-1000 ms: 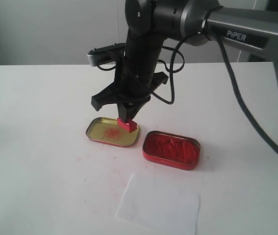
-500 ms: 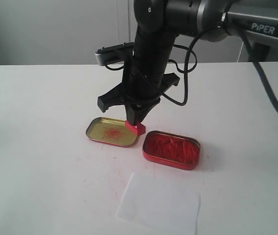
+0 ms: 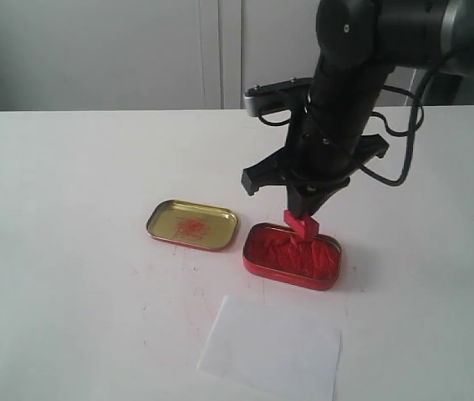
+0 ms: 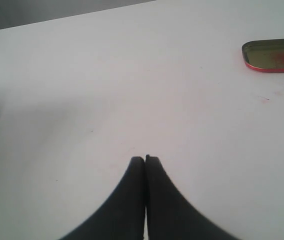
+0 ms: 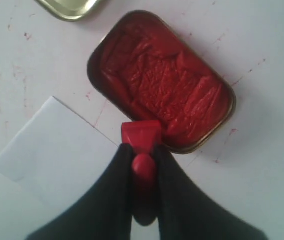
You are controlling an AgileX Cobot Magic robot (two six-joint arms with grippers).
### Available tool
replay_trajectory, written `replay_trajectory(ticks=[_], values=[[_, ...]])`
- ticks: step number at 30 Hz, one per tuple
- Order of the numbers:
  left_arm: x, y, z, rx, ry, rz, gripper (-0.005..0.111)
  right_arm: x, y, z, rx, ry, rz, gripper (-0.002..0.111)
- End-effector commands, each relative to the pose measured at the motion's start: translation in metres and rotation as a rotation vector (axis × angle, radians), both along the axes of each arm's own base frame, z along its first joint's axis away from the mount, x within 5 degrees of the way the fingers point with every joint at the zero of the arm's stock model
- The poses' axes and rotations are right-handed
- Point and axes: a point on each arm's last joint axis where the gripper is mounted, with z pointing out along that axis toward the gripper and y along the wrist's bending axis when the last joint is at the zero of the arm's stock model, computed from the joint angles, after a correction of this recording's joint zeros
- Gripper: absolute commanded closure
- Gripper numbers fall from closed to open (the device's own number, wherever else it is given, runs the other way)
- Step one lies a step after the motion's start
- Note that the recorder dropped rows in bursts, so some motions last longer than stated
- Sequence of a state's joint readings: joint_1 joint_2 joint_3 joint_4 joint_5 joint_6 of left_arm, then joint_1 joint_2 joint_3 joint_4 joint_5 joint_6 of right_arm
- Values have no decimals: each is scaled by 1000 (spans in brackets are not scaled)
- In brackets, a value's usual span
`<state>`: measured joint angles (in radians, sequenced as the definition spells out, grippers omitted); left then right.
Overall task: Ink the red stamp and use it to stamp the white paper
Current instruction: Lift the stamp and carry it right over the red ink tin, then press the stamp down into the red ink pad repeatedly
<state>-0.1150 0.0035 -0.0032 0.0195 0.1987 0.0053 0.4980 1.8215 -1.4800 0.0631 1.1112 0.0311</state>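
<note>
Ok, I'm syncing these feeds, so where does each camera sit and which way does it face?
Exterior: off the arms, raised, looking down across the table; shows the right arm holding the red stamp at the ink tin.
Left wrist: on the left arm, looking low along the table past the shut left end effector toward the gold lid.
Right wrist: looking down past the right end effector at stamp, tin and white paper.
Shared: all three show the lid.

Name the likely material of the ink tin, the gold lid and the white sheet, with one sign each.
The ink tin looks like red-painted metal: thin glinting rim. The lid, probably metal too: glossy gold finish. The white paper: thin, matte, lying flat.
</note>
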Motion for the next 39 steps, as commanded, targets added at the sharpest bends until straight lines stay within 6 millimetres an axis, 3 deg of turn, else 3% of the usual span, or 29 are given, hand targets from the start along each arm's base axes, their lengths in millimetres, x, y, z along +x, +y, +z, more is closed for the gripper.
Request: replay_trajectory(ticks=[1,7,16,23,30,39], values=[[0,0,-1,0,-3,2,107,0,-18,-5,-8,-15,-10,108],[0,0,-1,0,-3,2,107,0,-30,-19,-11,-66,36,108],[0,0,-1,0,-3,2,107,-2,-31,-42,17,-150,50,108],[0,0,-1,0,-3,2,107,2,-28,-54,34,-146,47,108],[0,0,-1,0,-3,2,107,9,-23,-79,39,-116,40,108],[0,0,-1,0,-3,2,107,14,-21,-91,37,-118,37,108]])
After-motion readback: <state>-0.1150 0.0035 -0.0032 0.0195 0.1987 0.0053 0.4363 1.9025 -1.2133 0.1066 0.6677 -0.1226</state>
